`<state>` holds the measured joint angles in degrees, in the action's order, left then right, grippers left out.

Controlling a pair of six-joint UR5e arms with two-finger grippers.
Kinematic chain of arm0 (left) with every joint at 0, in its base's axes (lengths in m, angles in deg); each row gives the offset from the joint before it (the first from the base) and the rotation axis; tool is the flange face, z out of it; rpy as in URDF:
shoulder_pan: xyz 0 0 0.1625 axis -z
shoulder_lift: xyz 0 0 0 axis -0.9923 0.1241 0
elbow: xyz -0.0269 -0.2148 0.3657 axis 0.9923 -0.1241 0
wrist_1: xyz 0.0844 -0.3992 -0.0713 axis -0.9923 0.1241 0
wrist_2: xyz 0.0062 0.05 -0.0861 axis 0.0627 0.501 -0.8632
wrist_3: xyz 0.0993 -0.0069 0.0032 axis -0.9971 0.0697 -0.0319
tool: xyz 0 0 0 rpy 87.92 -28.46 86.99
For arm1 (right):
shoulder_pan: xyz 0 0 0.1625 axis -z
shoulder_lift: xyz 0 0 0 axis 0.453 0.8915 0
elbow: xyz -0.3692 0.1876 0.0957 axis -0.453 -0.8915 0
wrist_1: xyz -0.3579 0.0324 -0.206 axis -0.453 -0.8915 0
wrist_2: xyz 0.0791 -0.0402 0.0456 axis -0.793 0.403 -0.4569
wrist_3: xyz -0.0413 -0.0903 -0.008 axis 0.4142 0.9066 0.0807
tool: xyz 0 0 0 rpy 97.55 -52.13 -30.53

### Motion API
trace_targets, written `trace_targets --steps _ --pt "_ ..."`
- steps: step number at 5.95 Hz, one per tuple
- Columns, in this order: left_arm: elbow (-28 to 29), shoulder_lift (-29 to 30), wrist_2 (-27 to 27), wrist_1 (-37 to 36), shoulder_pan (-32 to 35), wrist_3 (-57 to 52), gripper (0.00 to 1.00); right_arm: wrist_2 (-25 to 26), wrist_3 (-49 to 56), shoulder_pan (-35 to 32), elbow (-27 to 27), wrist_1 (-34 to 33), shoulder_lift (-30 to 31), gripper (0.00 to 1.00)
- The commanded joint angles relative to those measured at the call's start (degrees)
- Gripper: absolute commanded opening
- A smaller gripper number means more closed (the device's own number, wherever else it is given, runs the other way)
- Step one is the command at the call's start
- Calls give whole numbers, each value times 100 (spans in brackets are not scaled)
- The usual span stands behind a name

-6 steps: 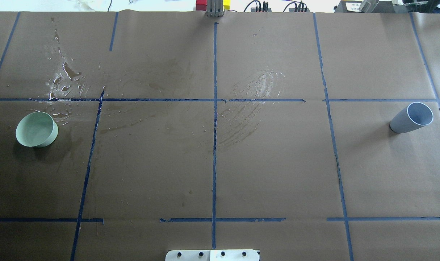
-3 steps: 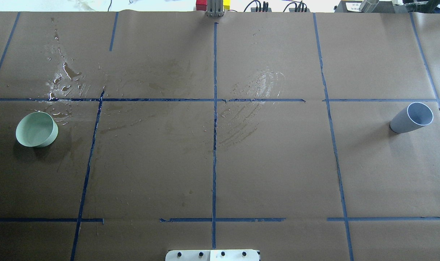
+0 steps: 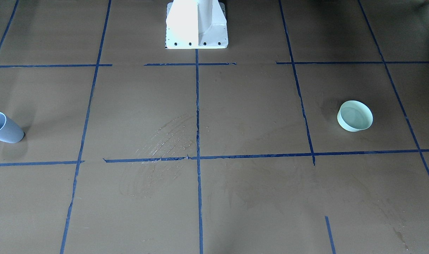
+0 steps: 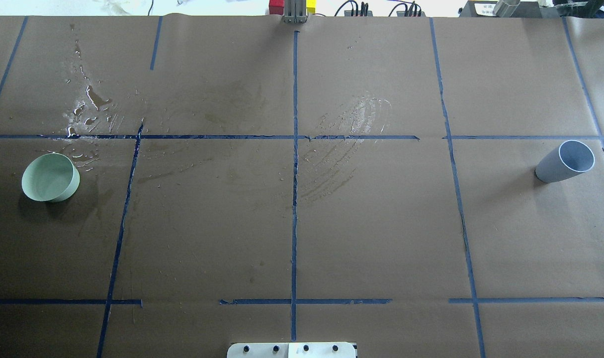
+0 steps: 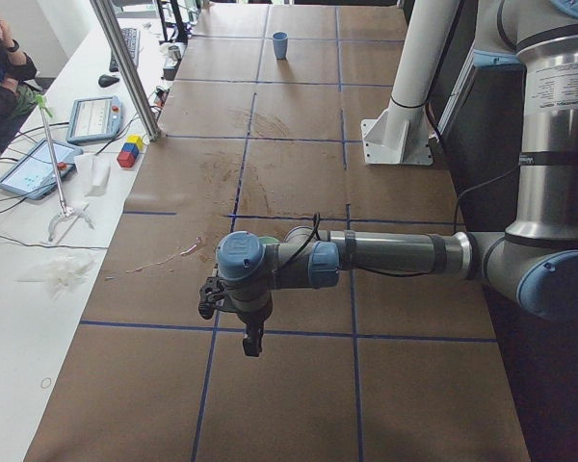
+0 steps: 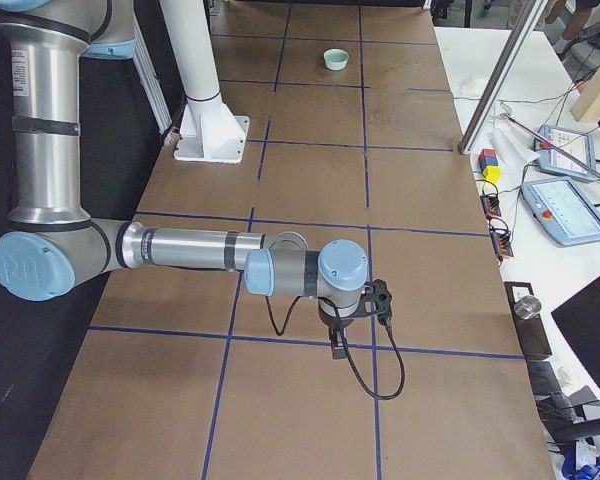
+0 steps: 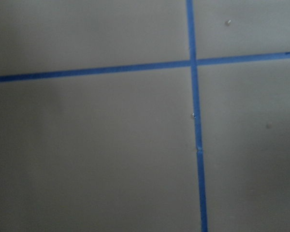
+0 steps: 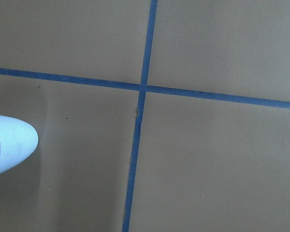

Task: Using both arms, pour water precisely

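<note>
Brown-papered tabletop (image 4: 381,223), gridded in blue tape (image 4: 295,199); wet smears (image 4: 90,107) toward the far left corner, fainter ones at centre. Left arm (image 5: 395,255), forearm level above the tabletop's left end. Right arm (image 6: 190,248), likewise above the right end. Jaws of both point downward; whether apart or together cannot be told. Pale green bowl (image 4: 73,186), upright, near the left edge. Blue-grey cup (image 4: 548,171), upright, near the right edge, well apart from the bowl.

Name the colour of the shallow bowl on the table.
The bowl is pale mint green, clearest in the overhead exterior view.
</note>
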<state>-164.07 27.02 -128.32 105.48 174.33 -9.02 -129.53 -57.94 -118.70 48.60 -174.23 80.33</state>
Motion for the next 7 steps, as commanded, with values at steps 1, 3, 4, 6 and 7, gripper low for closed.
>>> trace_targets --steps 1,3,4,6,7 --pt "-17 -44 -25 24 3 11 100 -26 7 1 -12 13 9 100" --pt "-44 -44 -7 24 3 -15 100 -44 -37 9 -39 22 18 100" --pt "-53 -44 -24 32 -5 -24 100 -44 -63 9 -39 22 18 100" --pt "-62 -44 -33 32 -5 -24 100 -44 -55 9 -39 22 18 100" --pt "-53 -44 -33 33 -5 -24 100 -52 -64 9 -39 31 44 100"
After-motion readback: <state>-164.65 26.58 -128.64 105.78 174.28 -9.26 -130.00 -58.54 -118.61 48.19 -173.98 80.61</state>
